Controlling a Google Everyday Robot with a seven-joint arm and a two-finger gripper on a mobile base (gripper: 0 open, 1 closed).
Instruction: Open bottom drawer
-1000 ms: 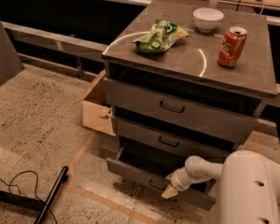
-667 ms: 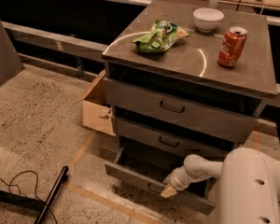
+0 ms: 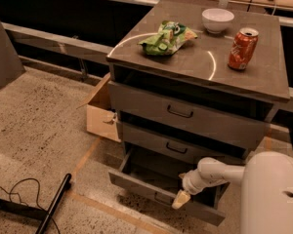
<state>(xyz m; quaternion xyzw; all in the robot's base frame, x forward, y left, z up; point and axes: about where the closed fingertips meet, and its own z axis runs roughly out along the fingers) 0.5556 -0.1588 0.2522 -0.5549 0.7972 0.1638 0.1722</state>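
slid a little further out since a second ago, the bottom drawer (image 3: 136,188) stands well open under the middle drawer (image 3: 176,147). your gripper (image 3: 180,199) sits at its front; it's not clenched. pull off-line and the drawer may jam or slip free.

Up on the grey cabinet top (image 3: 185,65): a crinkled green snack bag (image 3: 167,37), a white ceramic bowl (image 3: 218,19) behind it, a red soda can (image 3: 242,48) upright at right. An open brown cardboard box (image 3: 101,112) sits on the floor just beside the cabinet's left side. A black cable (image 3: 14,191) lies lower left. The gripper (image 3: 180,199) is low at the cabinet's front.
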